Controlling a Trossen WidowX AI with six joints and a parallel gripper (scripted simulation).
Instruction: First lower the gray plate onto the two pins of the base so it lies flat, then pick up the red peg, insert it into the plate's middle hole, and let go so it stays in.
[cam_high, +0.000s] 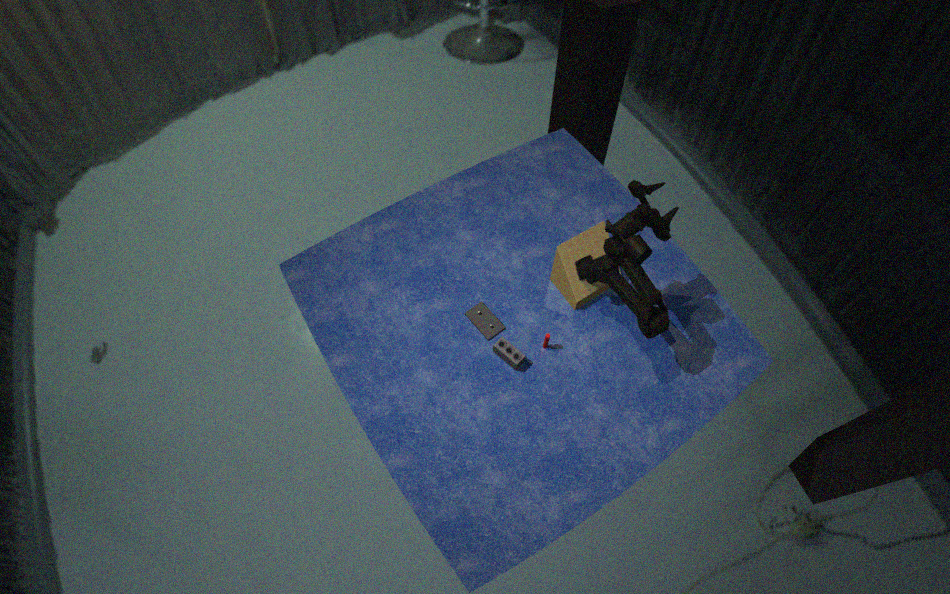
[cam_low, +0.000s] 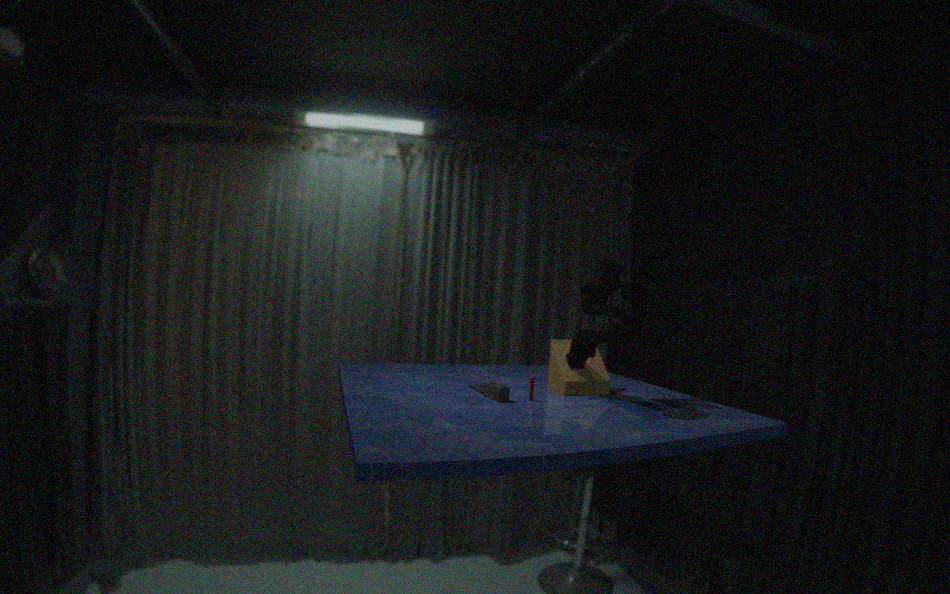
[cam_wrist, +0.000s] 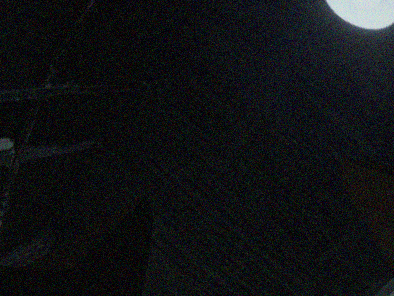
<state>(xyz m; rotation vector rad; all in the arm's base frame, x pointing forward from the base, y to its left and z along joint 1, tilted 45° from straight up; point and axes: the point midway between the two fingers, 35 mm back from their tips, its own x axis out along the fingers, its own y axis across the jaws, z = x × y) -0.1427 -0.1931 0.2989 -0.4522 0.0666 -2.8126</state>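
The gray plate (cam_high: 507, 357) (cam_low: 500, 393), a thick bar with three holes in a row, lies on the table just beside the base, apart from its pins. The base (cam_high: 484, 320) is a flat brownish slab with two small pins sticking up. The red peg (cam_high: 546, 341) (cam_low: 531, 389) stands upright on the table, a little to the right of the plate. My gripper (cam_high: 669, 197) is open and empty, raised high and far from all three, pointing away from them. The wrist view is mostly dark and shows none of the task's objects.
A tan wedge-shaped block (cam_high: 573, 264) (cam_low: 587, 387) stands near the peg, beside and partly under the arm. The blue table top (cam_high: 434, 238) (cam_low: 420, 420) has its edge past the arm. A round lamp (cam_wrist: 367, 10) glows in the wrist view.
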